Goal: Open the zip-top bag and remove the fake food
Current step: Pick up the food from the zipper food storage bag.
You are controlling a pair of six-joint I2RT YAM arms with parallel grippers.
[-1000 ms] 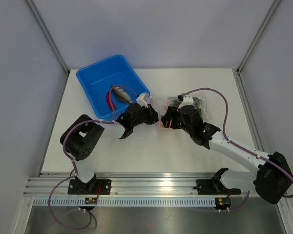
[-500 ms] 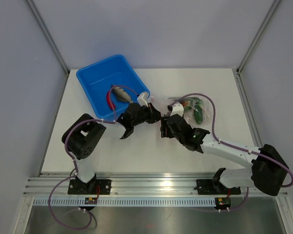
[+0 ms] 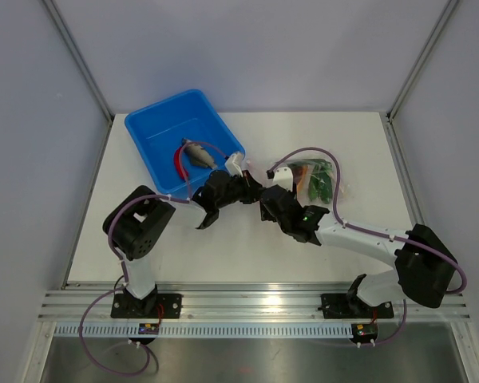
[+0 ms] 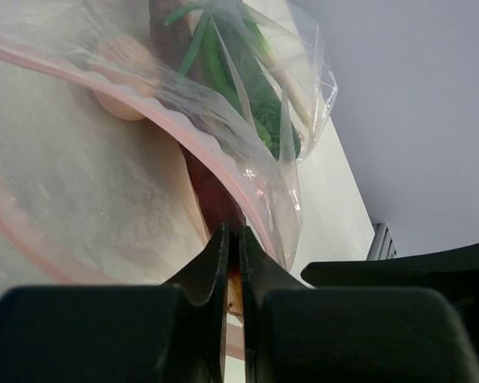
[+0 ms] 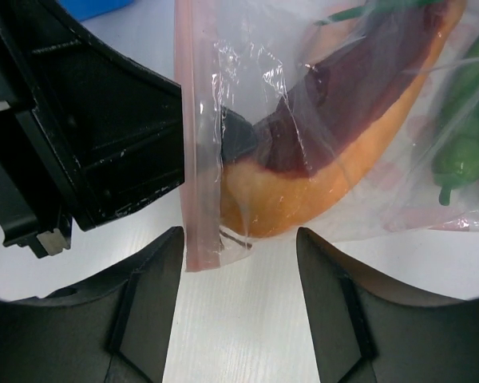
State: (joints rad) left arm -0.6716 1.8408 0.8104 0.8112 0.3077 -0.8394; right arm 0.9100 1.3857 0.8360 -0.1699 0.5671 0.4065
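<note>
Black left gripper [image 4: 232,241] low on bag [image 4: 136,191]

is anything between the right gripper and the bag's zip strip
Nothing visible. The open right gripper faces the zip strip of the bag, with only bare table between them. The left gripper, shut on the bag's edge, sits close beside the strip, not in the path.

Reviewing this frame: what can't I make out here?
- Top view: mouth of the bag, hidden under the left tool and right tool.
- Right wrist: green food, cut off by the right edge.
- Top view: red item in the tub, too small to name.
</note>
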